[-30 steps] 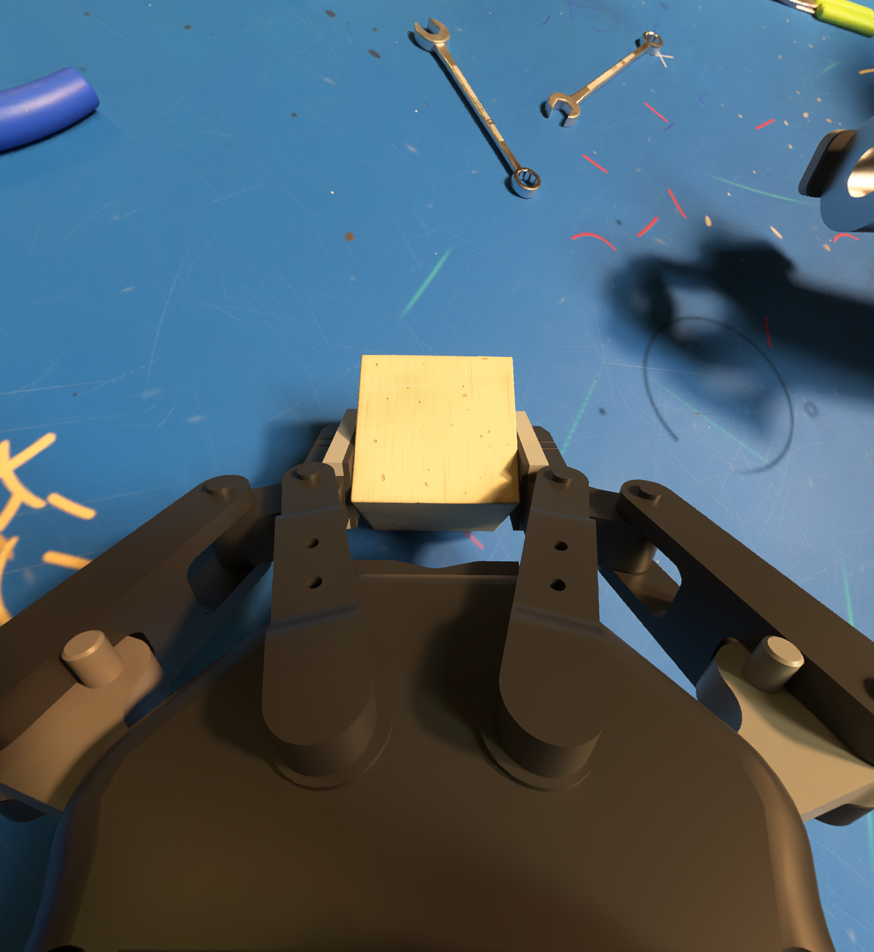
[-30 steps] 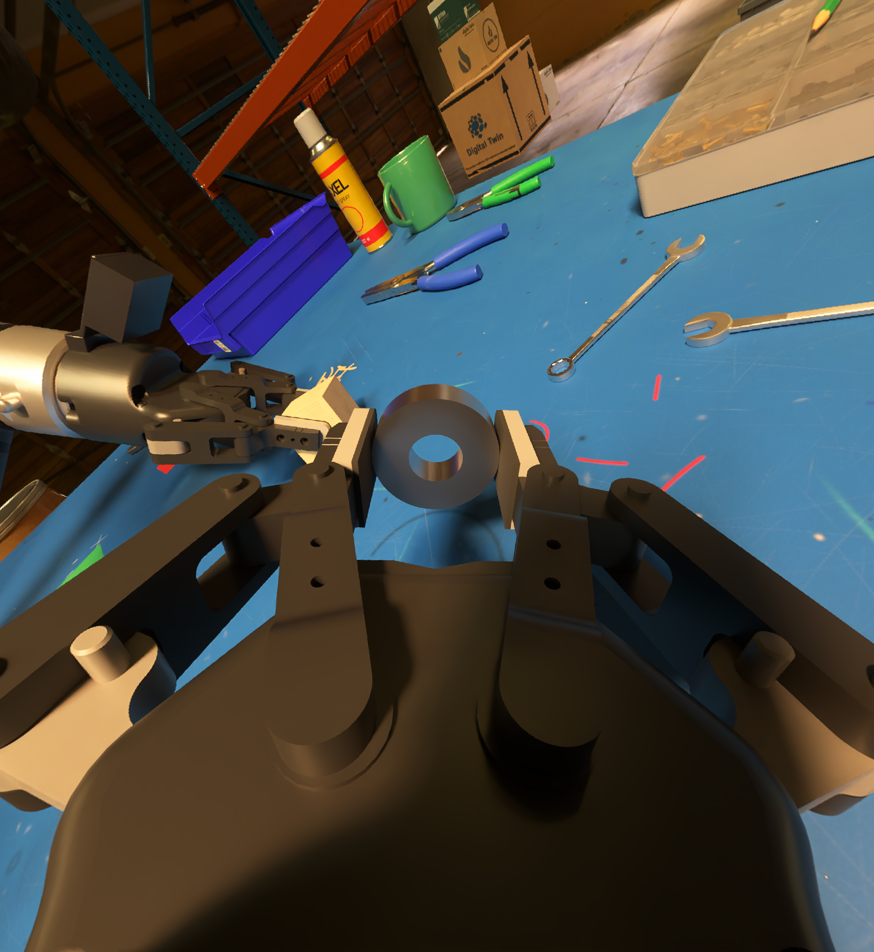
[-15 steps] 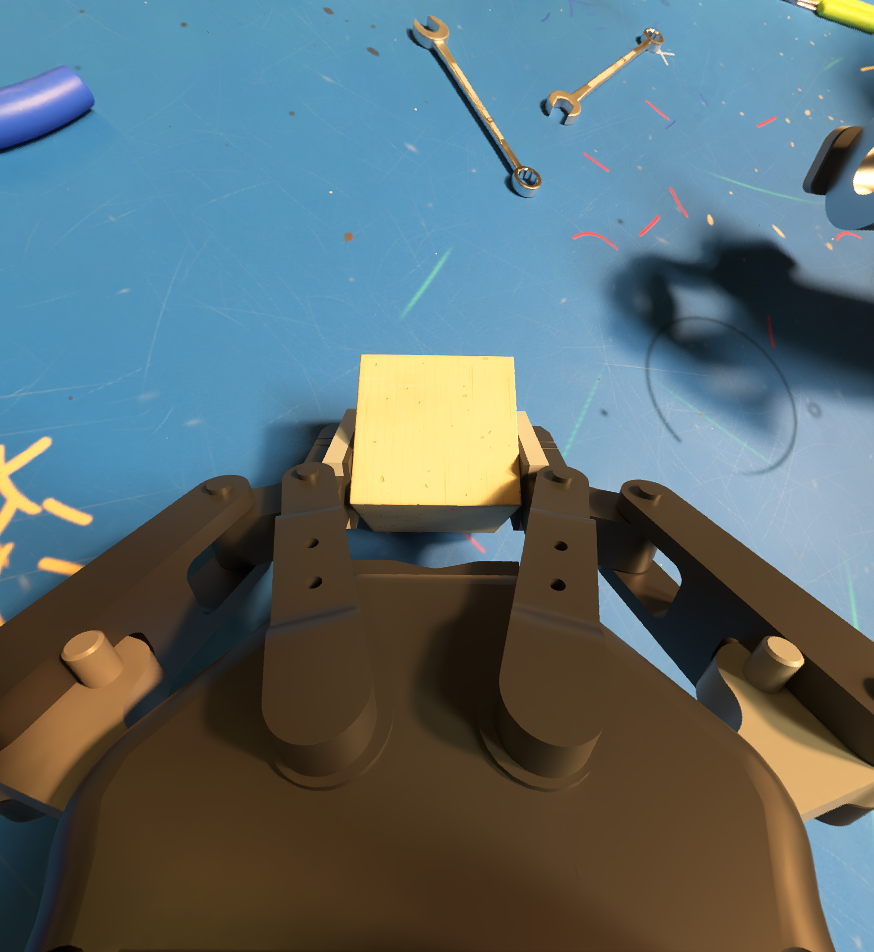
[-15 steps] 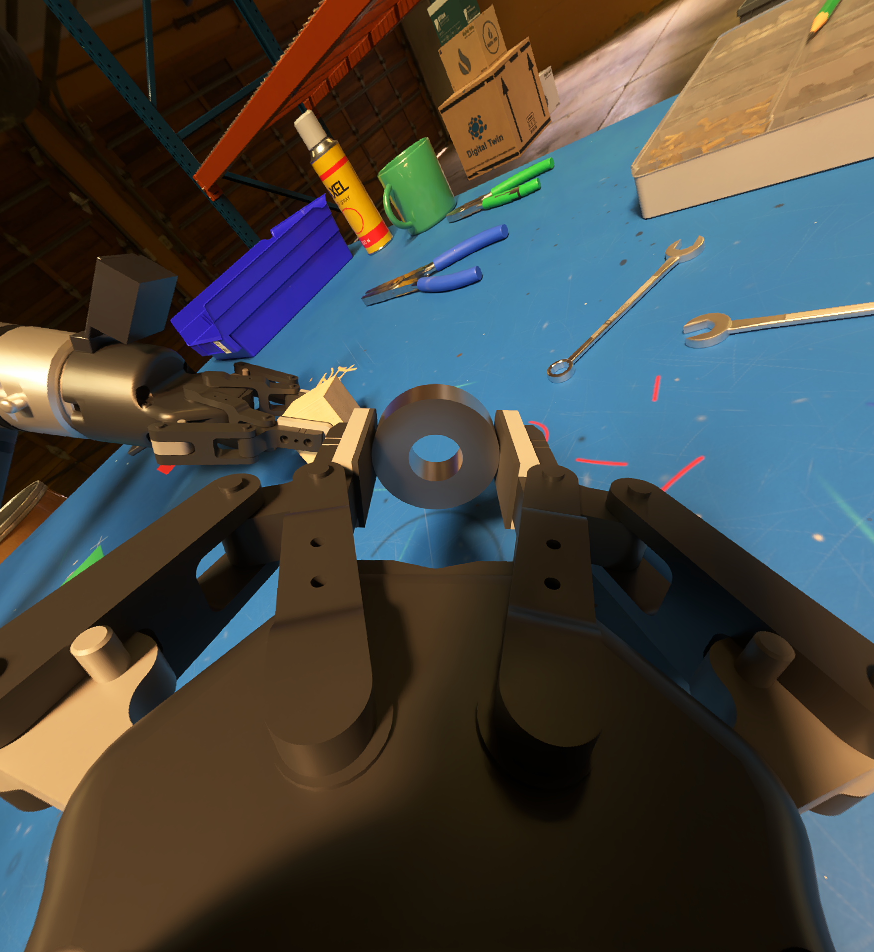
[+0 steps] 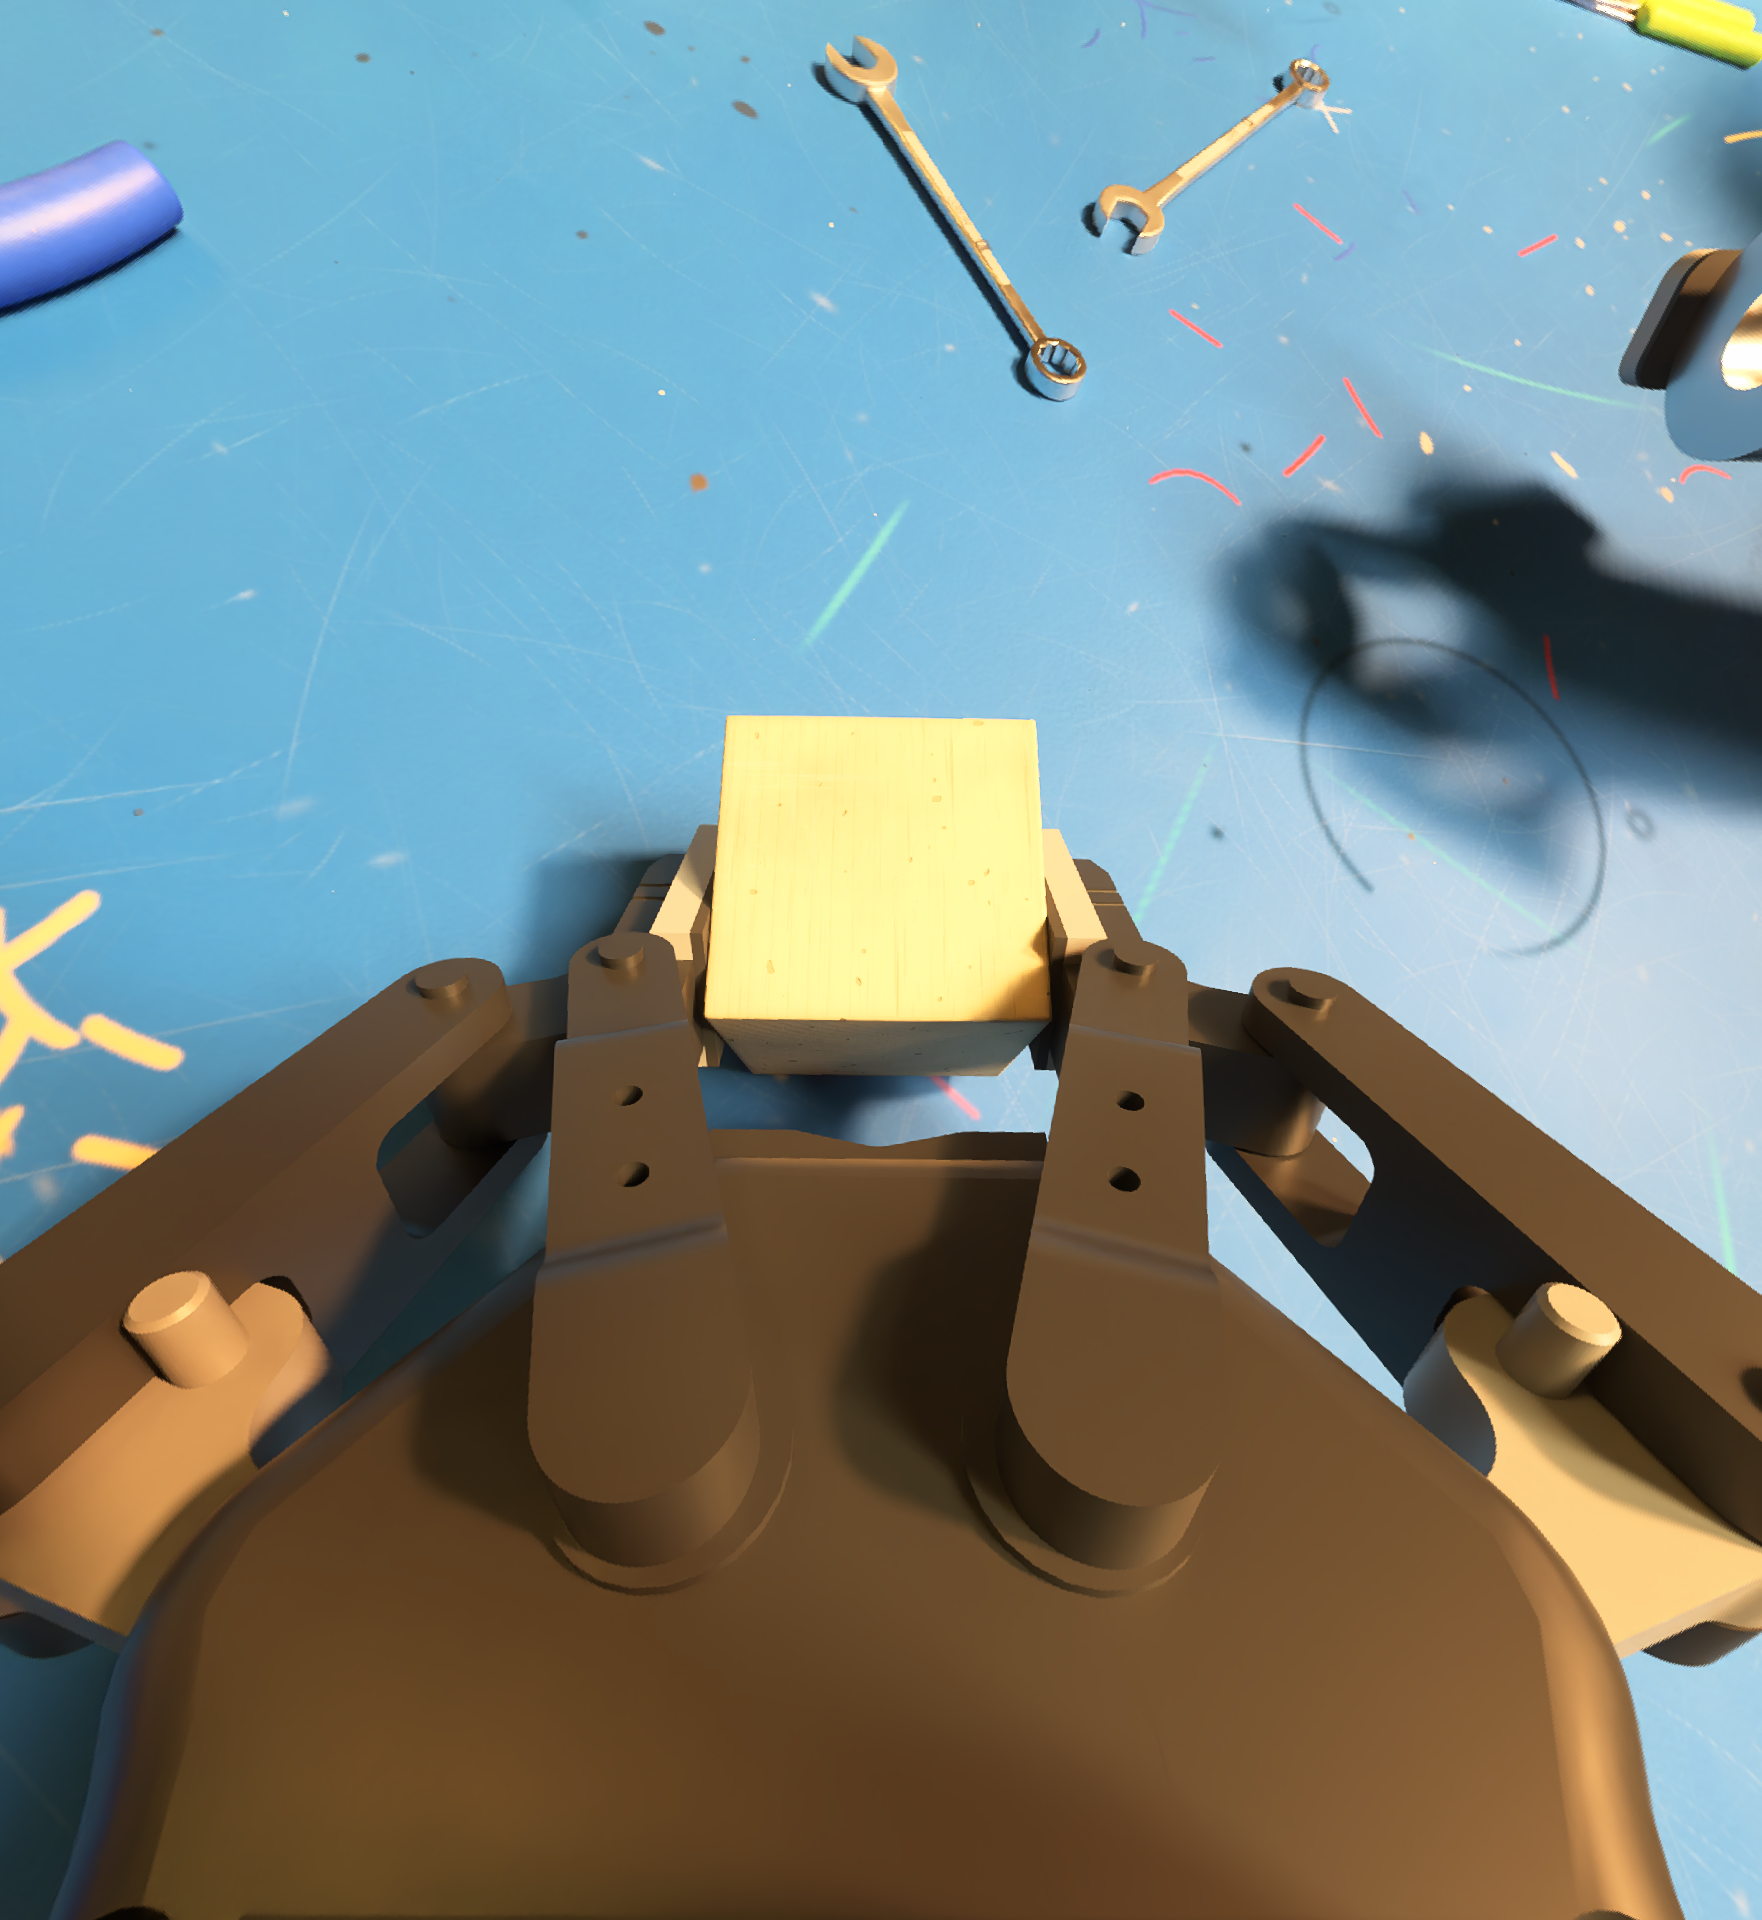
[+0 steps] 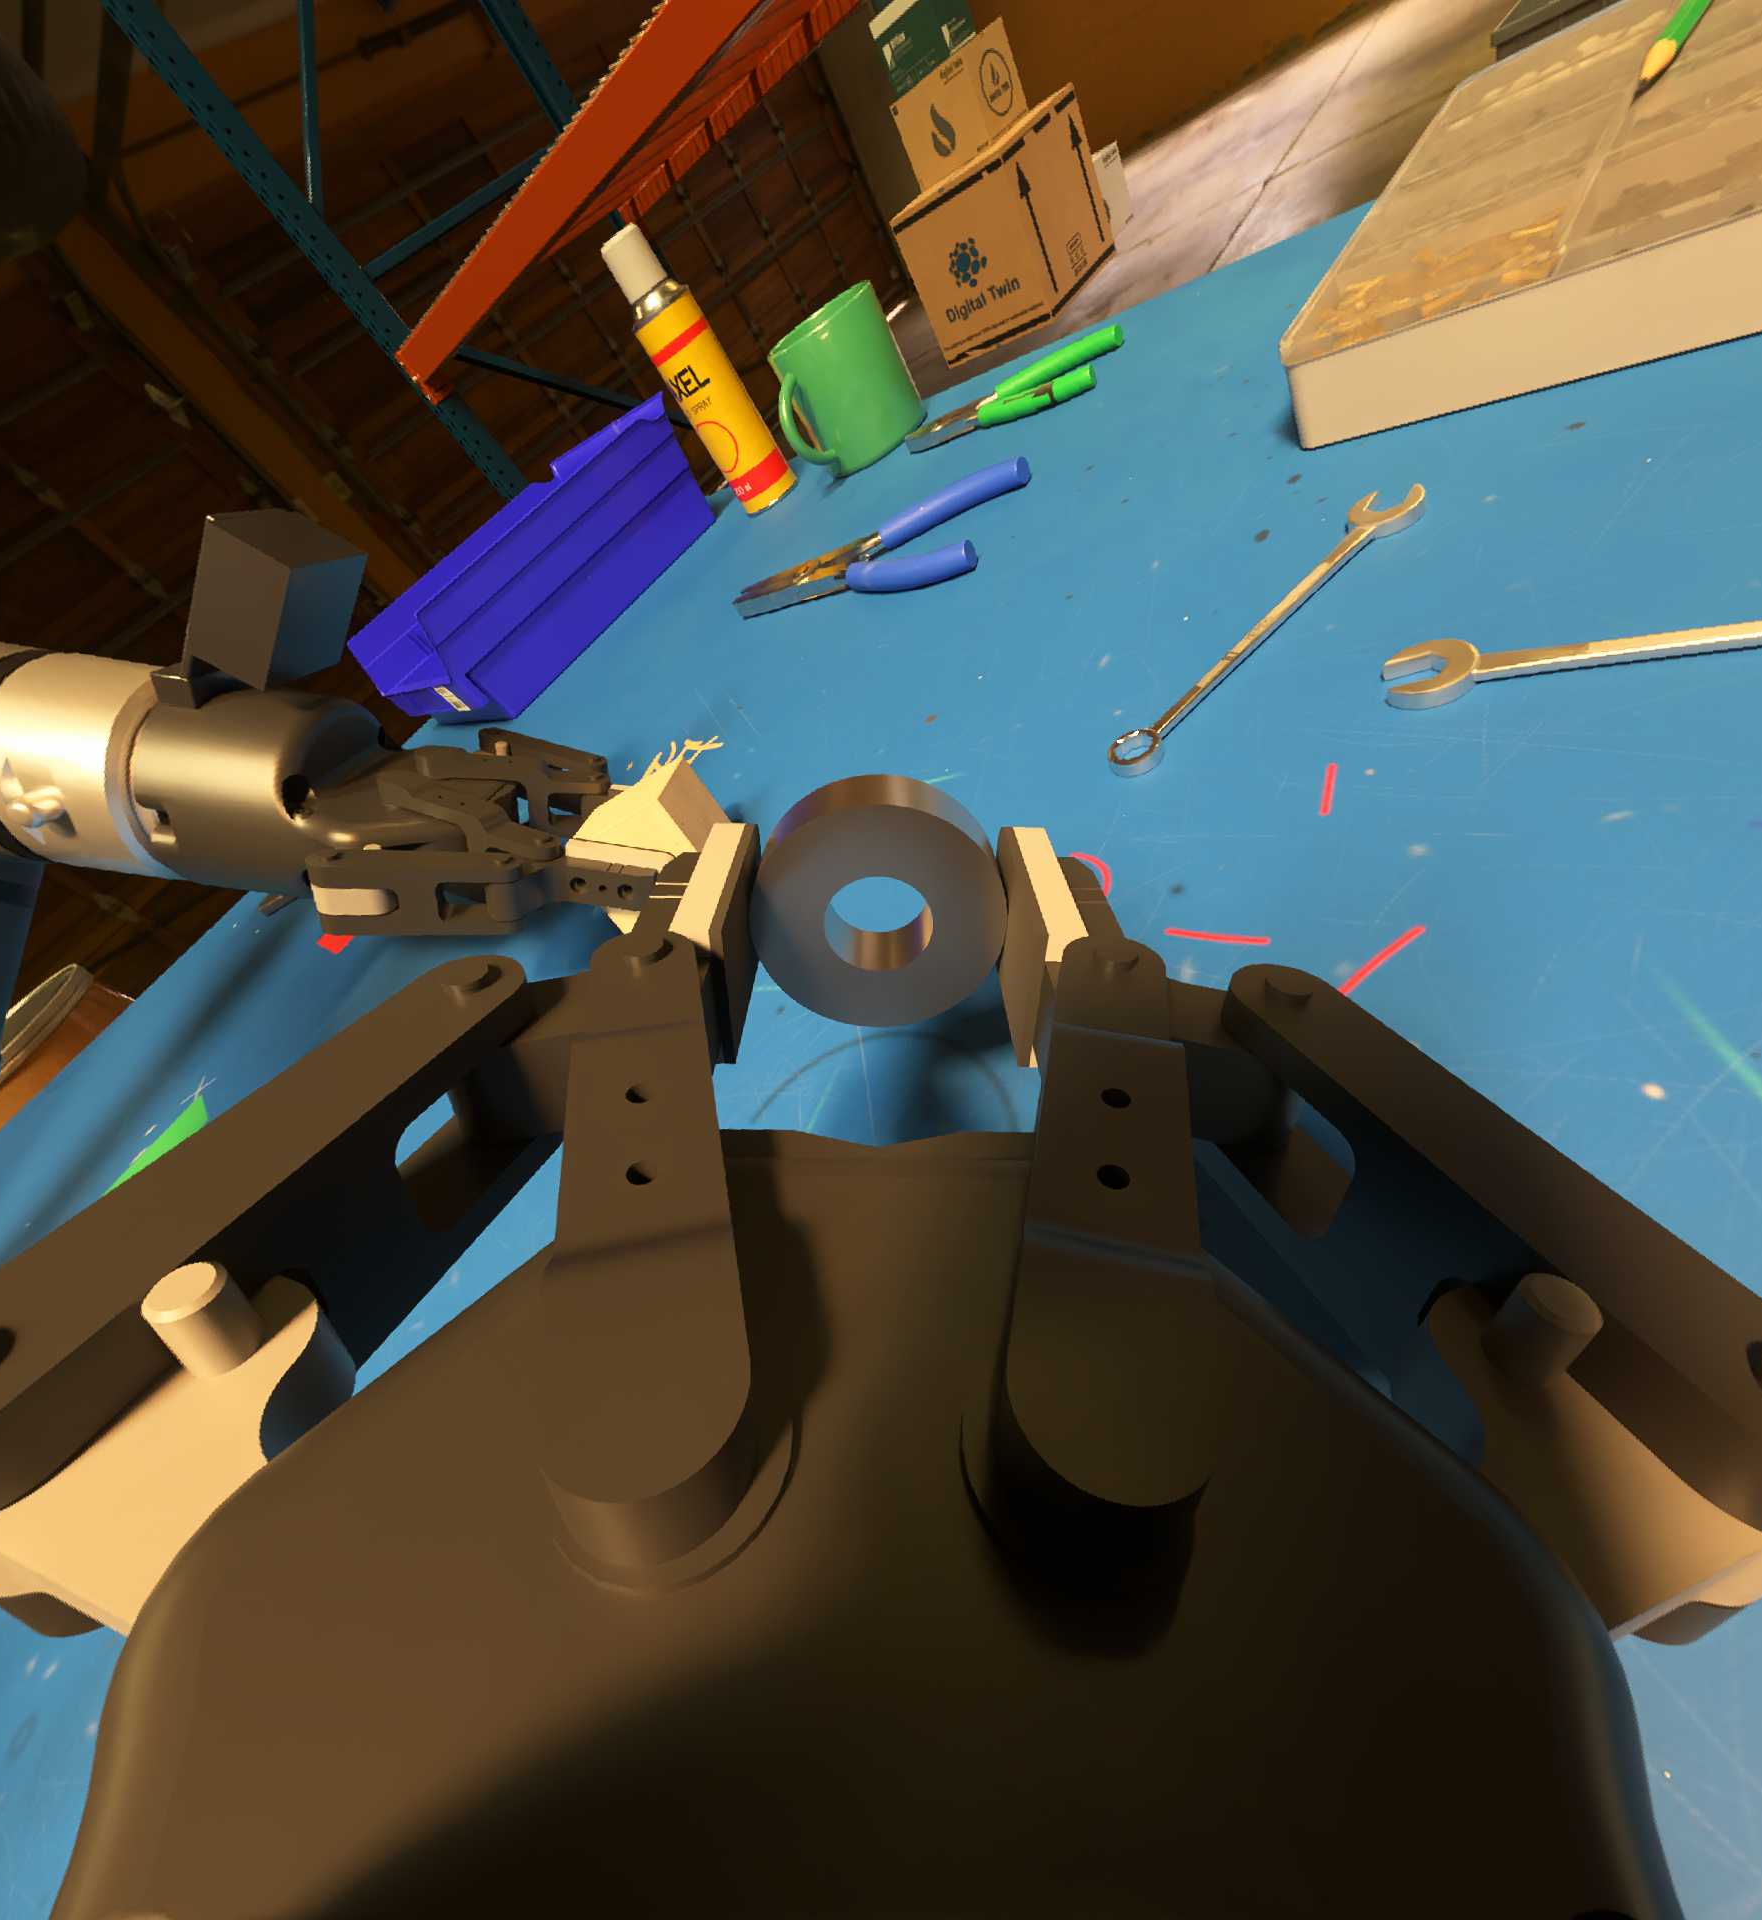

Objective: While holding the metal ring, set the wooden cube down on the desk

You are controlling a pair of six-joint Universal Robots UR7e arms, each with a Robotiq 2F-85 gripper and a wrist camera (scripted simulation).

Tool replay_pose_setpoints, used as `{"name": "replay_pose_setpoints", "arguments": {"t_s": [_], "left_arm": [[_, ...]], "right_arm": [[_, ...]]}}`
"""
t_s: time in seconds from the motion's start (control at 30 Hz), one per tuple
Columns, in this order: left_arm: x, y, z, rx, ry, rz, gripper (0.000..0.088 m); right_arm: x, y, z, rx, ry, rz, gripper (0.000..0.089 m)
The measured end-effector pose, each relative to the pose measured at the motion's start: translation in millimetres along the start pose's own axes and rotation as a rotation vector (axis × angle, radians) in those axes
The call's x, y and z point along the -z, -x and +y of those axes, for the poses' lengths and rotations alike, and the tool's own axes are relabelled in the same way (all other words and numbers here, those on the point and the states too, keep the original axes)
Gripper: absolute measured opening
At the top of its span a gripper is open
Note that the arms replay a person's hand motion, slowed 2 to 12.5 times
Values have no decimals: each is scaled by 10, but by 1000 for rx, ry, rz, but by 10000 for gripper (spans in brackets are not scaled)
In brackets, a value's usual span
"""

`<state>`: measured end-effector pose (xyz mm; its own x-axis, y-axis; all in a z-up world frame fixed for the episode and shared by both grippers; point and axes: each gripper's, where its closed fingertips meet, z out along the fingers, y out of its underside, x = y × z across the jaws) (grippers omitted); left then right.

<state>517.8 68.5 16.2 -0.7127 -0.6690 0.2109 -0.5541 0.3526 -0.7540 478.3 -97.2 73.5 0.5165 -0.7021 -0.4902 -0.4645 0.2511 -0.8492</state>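
My left gripper point(image 5: 877, 914) is shut on the pale wooden cube point(image 5: 872, 862), its pads on the cube's left and right sides. It holds the cube low over the blue desk point(image 5: 420, 540); I cannot tell whether the cube touches it. My right gripper point(image 6: 877, 920) is shut on the grey metal ring point(image 6: 877, 816), held upright above the desk, hole facing the camera. The right wrist view shows the left gripper point(image 6: 628, 883) with the cube point(image 6: 638, 821) just left of the ring. The left wrist view shows the ring point(image 5: 1724, 431) at the far right edge.
Two wrenches point(image 5: 950, 208) point(image 5: 1209, 156) lie beyond the cube. Blue-handled pliers point(image 6: 887, 540), green-handled pliers point(image 6: 1033, 379), a green mug point(image 6: 846, 379), a yellow spray can point(image 6: 700, 384) and a blue bin point(image 6: 544, 582) sit at the far side. A clear parts case point(image 6: 1583, 229) stands far right.
Almost nothing. The left wrist view has shifted very slightly over the desk. Both grippers keep the same hold on the cube and the ring.
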Motion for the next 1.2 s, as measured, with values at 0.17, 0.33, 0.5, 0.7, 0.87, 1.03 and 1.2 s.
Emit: {"name": "replay_pose_setpoints", "arguments": {"t_s": [0.17,0.33,0.5,0.7,0.87,1.03,1.2], "left_arm": [[6,-18,8,-3,-1,5,446],[17,-33,7,-6,-6,10,446],[32,-41,-5,-7,-16,15,479],[38,-41,-20,-3,-27,19,506],[60,-59,-38,-11,-45,17,513],[110,-59,-72,-25,-88,6,509],[236,-62,-197,-48,-183,-5,506]], "right_arm": [[-1,9,0,5,-1,-3,400],[-1,18,-2,12,-3,-4,400],[3,23,-9,20,-8,-3,400],[4,38,-25,37,-11,-4,400],[-22,92,12,60,14,-21,400],[-58,185,85,93,54,-47,400],[-93,284,168,123,133,-38,400]]}}
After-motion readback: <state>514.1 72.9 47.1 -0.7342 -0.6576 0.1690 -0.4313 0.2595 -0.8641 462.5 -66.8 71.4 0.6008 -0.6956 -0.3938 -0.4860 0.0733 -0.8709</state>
